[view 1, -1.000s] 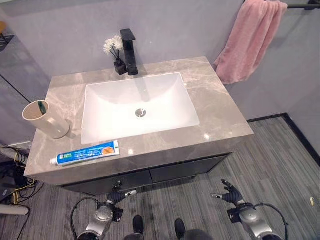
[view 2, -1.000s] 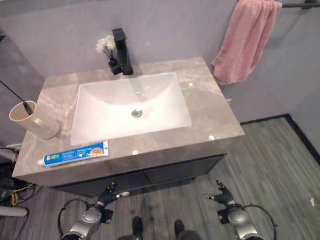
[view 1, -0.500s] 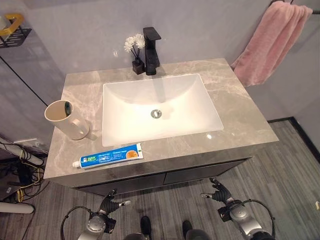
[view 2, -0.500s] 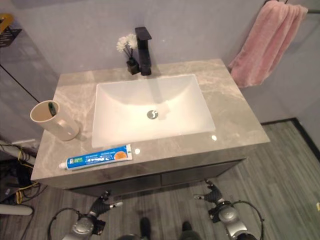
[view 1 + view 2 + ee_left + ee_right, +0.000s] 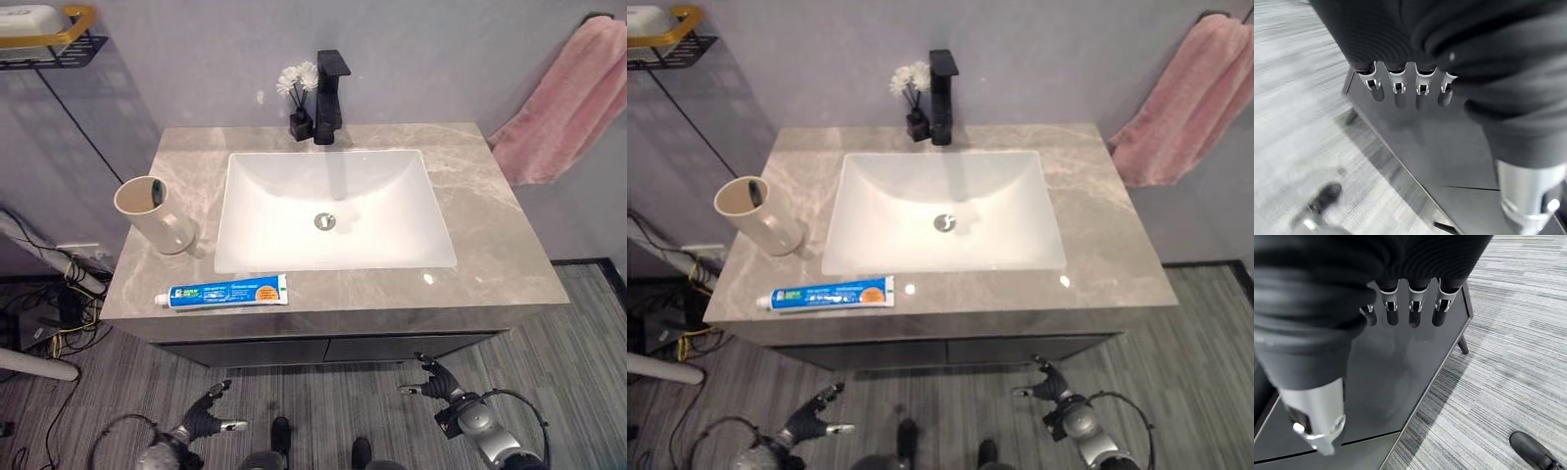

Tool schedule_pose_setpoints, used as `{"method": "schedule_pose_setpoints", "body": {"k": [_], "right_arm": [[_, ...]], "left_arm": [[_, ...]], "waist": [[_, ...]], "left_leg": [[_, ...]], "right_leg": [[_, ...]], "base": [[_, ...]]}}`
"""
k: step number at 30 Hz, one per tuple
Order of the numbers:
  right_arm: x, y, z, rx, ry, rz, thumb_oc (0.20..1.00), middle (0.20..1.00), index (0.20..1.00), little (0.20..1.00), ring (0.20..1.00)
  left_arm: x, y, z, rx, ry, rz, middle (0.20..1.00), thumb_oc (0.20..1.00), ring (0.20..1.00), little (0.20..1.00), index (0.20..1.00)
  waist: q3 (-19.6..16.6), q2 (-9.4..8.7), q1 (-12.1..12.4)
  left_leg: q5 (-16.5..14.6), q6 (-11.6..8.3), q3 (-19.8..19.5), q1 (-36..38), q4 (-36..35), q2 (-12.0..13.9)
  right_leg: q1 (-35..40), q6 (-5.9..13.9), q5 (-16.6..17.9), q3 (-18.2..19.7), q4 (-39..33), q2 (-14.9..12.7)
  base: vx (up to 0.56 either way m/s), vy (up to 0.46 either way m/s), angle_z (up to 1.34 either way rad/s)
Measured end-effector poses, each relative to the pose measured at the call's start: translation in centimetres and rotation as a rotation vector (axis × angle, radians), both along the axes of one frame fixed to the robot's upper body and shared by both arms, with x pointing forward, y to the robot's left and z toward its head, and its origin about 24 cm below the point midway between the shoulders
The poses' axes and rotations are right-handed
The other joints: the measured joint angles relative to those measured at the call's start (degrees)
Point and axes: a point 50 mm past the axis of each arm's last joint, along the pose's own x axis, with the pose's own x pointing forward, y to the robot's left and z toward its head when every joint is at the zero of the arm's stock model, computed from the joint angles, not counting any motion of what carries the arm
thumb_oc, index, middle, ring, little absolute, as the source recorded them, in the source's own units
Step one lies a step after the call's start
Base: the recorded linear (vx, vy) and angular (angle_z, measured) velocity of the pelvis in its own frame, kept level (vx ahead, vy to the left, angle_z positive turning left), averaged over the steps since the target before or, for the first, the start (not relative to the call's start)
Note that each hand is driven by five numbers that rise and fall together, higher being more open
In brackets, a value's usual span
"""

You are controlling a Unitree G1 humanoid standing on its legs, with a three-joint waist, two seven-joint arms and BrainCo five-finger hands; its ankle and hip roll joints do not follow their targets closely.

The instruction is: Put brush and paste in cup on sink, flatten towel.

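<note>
A beige cup [image 5: 159,217] stands on the left of the grey marble counter [image 5: 500,255], and a dark brush tip [image 5: 157,194] shows inside it. A blue and white tube of paste [image 5: 227,292] lies flat near the counter's front edge, left of centre. A pink towel [image 5: 573,108] hangs bunched on a rail on the back wall, right of the counter. Both hands hang low in front of the dark cabinet [image 5: 1396,377], well below the counter. My left hand [image 5: 203,422] and my right hand [image 5: 437,383] are open and hold nothing.
A white basin [image 5: 333,211] fills the counter's middle, with a black tap [image 5: 330,83] and a small black vase of white flowers [image 5: 299,103] behind it. A wire shelf [image 5: 44,34] with a white dish hangs at the upper left. Cables lie on the floor at the left.
The whole picture has shifted right, so the camera has turned left; the shelf has come into view. Both hands stay low before the cabinet. Nothing on the counter has moved.
</note>
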Motion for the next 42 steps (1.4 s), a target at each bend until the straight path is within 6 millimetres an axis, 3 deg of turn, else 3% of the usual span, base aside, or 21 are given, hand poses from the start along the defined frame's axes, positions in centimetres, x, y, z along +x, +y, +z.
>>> {"method": "schedule_pose_setpoints", "body": {"k": [4, 7, 8, 10, 12, 14, 15, 17, 18, 23, 25, 26, 30, 36, 42], "right_arm": [[-1.0, -1.2, -0.2, -0.012, 0.049, 0.025, 1.0, 1.0, 1.0, 1.0, 1.0], [-1.9, -1.4, -0.6, -0.006, 0.093, 0.039, 1.0, 1.0, 1.0, 1.0, 1.0], [-2.3, -1.3, -0.9, 0.005, 0.117, 0.053, 1.0, 1.0, 1.0, 1.0, 1.0], [-3.7, -1.9, -1.8, -0.003, 0.191, 0.037, 1.0, 1.0, 1.0, 1.0, 1.0], [-5.8, -1.7, -3.2, 0.006, 0.276, 0.001, 1.0, 1.0, 1.0, 1.0, 1.0], [-7.7, -0.7, -4.1, 0.041, 0.317, -0.001, 1.0, 1.0, 1.0, 1.0, 1.0], [-7.7, -0.9, -4.0, 0.043, 0.304, -0.012, 1.0, 1.0, 1.0, 1.0, 1.0], [-7.3, -0.9, -3.7, 0.056, 0.268, -0.034, 1.0, 1.0, 1.0, 1.0, 1.0], [-7.2, -0.6, -3.7, 0.064, 0.258, -0.039, 1.0, 1.0, 1.0, 1.0, 1.0], [-7.3, -1.0, -3.6, 0.06, 0.249, -0.073, 1.0, 1.0, 1.0, 1.0, 1.0], [-7.3, -1.1, -3.6, 0.06, 0.247, -0.075, 1.0, 1.0, 1.0, 1.0, 1.0], [-7.0, -1.1, -3.5, 0.057, 0.241, -0.074, 1.0, 1.0, 1.0, 1.0, 1.0], [-5.9, -1.2, -3.1, 0.046, 0.199, -0.08, 1.0, 1.0, 1.0, 1.0, 1.0], [-7.1, -1.7, -3.2, 0.036, 0.223, -0.09, 1.0, 1.0, 1.0, 1.0, 1.0], [-6.5, -2.3, -2.5, 0.03, 0.183, -0.101, 1.0, 1.0, 1.0, 1.0, 1.0]], "left_arm": [[0.7, 1.2, 7.4, 0.103, -0.057, -0.346, 1.0, 1.0, 1.0, 1.0, 1.0], [1.7, 0.5, 11.2, 0.121, -0.113, -0.481, 1.0, 1.0, 1.0, 1.0, 1.0], [1.7, -0.3, 14.4, 0.105, -0.137, -0.558, 1.0, 1.0, 1.0, 1.0, 1.0], [2.1, -1.8, 17.7, -0.007, -0.233, -0.603, 1.0, 1.0, 1.0, 1.0, 1.0], [2.1, -2.3, 20.9, -0.123, -0.367, -0.568, 1.0, 1.0, 1.0, 1.0, 1.0], [3.0, -1.7, 22.6, -0.24, -0.542, -0.452, 1.0, 1.0, 1.0, 1.0, 1.0], [3.6, -1.2, 23.9, -0.193, -0.612, -0.441, 1.0, 1.0, 1.0, 1.0, 1.0], [4.5, -0.7, 25.1, -0.145, -0.761, -0.398, 1.0, 1.0, 1.0, 1.0, 1.0], [4.9, -0.2, 26.6, 0.022, -0.852, -0.406, 1.0, 1.0, 1.0, 1.0, 1.0], [5.6, -0.2, 27.3, 0.328, -0.895, -0.516, 1.0, 1.0, 1.0, 1.0, 1.0], [6.2, 0.2, 25.1, 0.382, -0.832, -0.53, 1.0, 1.0, 1.0, 1.0, 1.0], [6.3, 0.3, 23.4, 0.395, -0.766, -0.541, 1.0, 1.0, 1.0, 1.0, 1.0], [6.1, 0.4, 22.0, 0.378, -0.731, -0.529, 1.0, 1.0, 1.0, 1.0, 1.0], [6.0, 0.5, 21.7, 0.394, -0.724, -0.53, 1.0, 1.0, 1.0, 1.0, 1.0], [5.9, 0.9, 20.3, 0.408, -0.668, -0.532, 1.0, 1.0, 1.0, 1.0, 1.0]], "waist": [[-0.86, 1.45, 0.72], [-1.49, 2.64, 1.44], [-1.55, 2.54, 1.68], [-2.08, 3.18, 2.12], [-1.95, 2.74, 3.38], [-2.35, 3.16, 4.86], [-2.46, 2.97, 6.12], [-2.63, 2.7, 6.02], [-3.4, 1.58, 5.58], [-3.68, 1.1, 3.71], [-3.56, 1.35, 2.08], [-3.23, 1.86, 1.07], [-2.28, 3.2, 1.68], [-1.98, 3.51, 0.47], [-1.79, 3.29, 0.0]], "left_leg": [[0.16, -0.41, -1.38, -0.69, -0.22, -0.13], [0.55, -0.3, -2.28, -1.32, -0.24, -0.35], [0.74, -0.49, -3.11, -1.61, -0.23, -0.42], [1.46, -0.44, -4.8, -2.53, -0.19, -0.81], [1.65, -0.72, -6.91, -3.21, 0.05, -1.05], [2.14, -1.04, -9.22, -3.5, 0.06, -1.25], [2.03, -1.41, -9.37, -4.2, 0.06, -1.21], [2.02, -1.44, -9.21, -4.3, 0.05, -1.22], [1.89, -1.32, -8.89, -4.67, 0.03, -1.22], [1.99, -0.94, -7.15, -5.1, 0.06, -1.38], [1.92, -0.86, -5.51, -5.02, 0.06, -1.18], [1.89, -0.85, -4.33, -4.88, 0.07, -0.97], [0.98, -1.08, -0.68, -5.17, 0.04, -0.35], [1.14, -0.79, 0.4, -5.21, 0.04, -0.42], [1.15, -0.77, 0.38, -5.14, 0.05, -0.42]], "right_leg": [[-0.12, -0.07, -0.11, -1.19, 0.03, 0.06], [-0.26, -0.05, -0.14, -2.26, 0.01, -0.06], [-0.04, -0.04, -0.18, -3.34, 0.03, 0.04], [-0.1, 0.07, -0.35, -5.04, 0.04, -0.06], [0.25, 0.36, -0.76, -7.15, 0.05, 0.15], [0.95, 0.29, -1.39, -9.47, 0.03, 0.26], [0.52, 0.2, -1.6, -9.84, 0.04, 0.42], [0.38, 0.16, -1.55, -9.73, 0.04, 0.35], [-0.27, 0.15, -1.56, -9.32, 0.04, 0.21], [-1.49, 0.5, -1.16, -7.4, 0.04, -0.28], [-2.23, 0.56, -0.91, -5.82, 0.04, -0.36], [-2.63, 0.54, -0.6, -4.69, 0.04, -0.36], [-4.72, 0.52, 0.23, -0.8, 0.02, -0.37], [-5.27, 0.59, 0.61, -0.03, 0.04, -0.55], [-5.19, 0.6, 0.6, -0.05, 0.04, -0.57]], "base": [[0.0, 0.013, 0.18], [0.02, 0.007, 0.18], [-0.02, -0.011, 0.25], [-0.02, -0.046, 0.45], [-0.03, -0.042, 0.57], [0.0, -0.011, 0.6], [0.02, -0.01, 0.34], [0.03, 0.012, -0.01], [0.03, 0.028, -0.09], [0.0, 0.038, -0.2], [-0.02, 0.097, -0.42], [-0.04, 0.109, -0.41], [-0.01, 0.072, -0.51], [0.01, 0.038, -0.1], [0.0, 0.007, 0.0]]}}
